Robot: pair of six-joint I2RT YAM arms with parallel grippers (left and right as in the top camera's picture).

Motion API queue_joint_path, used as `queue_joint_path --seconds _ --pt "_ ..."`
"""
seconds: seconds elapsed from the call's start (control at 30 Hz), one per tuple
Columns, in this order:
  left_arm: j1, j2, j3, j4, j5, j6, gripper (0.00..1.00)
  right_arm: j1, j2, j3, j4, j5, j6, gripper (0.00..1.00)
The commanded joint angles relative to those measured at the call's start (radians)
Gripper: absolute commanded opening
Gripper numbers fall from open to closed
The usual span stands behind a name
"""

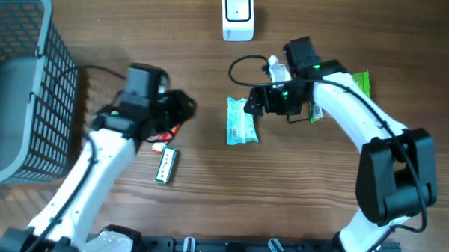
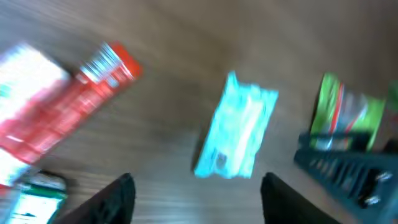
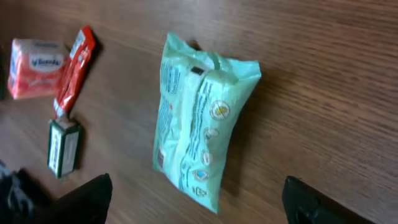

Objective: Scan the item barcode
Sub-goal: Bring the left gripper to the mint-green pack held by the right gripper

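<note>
The item, a teal packet point(image 1: 241, 120), lies flat on the wooden table in the middle. A white barcode scanner point(image 1: 237, 16) stands at the far edge. My right gripper point(image 1: 254, 104) hovers at the packet's upper right end. In the right wrist view the packet point(image 3: 202, 118) reaches down between the wide-apart fingers point(image 3: 93, 193), and the right gripper point(image 3: 199, 190) is open and grips nothing. My left gripper point(image 1: 182, 109) is left of the packet. The left wrist view is blurred. It shows the left gripper point(image 2: 196, 186) open and empty, with the packet point(image 2: 236, 127) ahead of it.
A grey mesh basket point(image 1: 16, 89) fills the left edge. A red stick pack point(image 1: 166, 135) and a small green box point(image 1: 166, 166) lie beside the left arm. A pink tissue pack point(image 3: 34, 65) lies near them. A green packet point(image 1: 358, 86) lies under the right arm.
</note>
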Motion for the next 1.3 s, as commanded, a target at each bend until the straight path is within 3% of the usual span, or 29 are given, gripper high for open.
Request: queue_joint_path --seconds 0.0,0.07,0.1,0.23,0.33,0.4,0.53,0.83,1.03,1.17,1.27 --pt "-0.129 0.033 -0.003 0.010 -0.015 0.032 0.39 -0.006 -0.018 -0.002 -0.046 -0.078 -0.104 0.86" --pt "-0.184 0.038 -0.003 0.055 -0.057 0.032 0.17 -0.006 -0.018 -0.026 -0.035 -0.079 -0.101 0.84" --pt "-0.200 0.048 -0.003 0.075 -0.056 0.031 0.12 -0.006 -0.018 -0.048 -0.016 -0.079 -0.098 0.83" --pt "-0.216 0.135 -0.003 0.148 -0.043 0.071 0.06 -0.006 -0.018 -0.148 0.117 -0.085 0.002 0.82" --pt "-0.216 0.211 -0.003 0.233 -0.015 0.126 0.06 0.013 -0.018 -0.172 0.171 -0.094 0.041 0.80" --pt "-0.216 0.259 -0.003 0.274 -0.014 0.126 0.06 0.034 -0.018 -0.172 0.200 -0.090 0.102 0.70" --pt "-0.216 0.356 -0.003 0.311 0.002 0.124 0.04 0.061 -0.018 -0.172 0.244 -0.078 0.180 0.63" --pt "-0.217 0.472 -0.003 0.378 0.035 0.106 0.04 0.063 -0.017 -0.259 0.340 -0.053 0.233 0.62" --pt "-0.219 0.489 -0.003 0.394 0.034 0.100 0.04 0.063 -0.017 -0.360 0.468 -0.053 0.374 0.50" --pt "-0.219 0.521 -0.003 0.398 0.034 0.098 0.04 0.063 -0.017 -0.375 0.481 -0.053 0.370 0.50" --pt "-0.219 0.534 -0.003 0.404 0.035 0.098 0.04 0.063 -0.017 -0.375 0.562 -0.091 0.373 0.57"
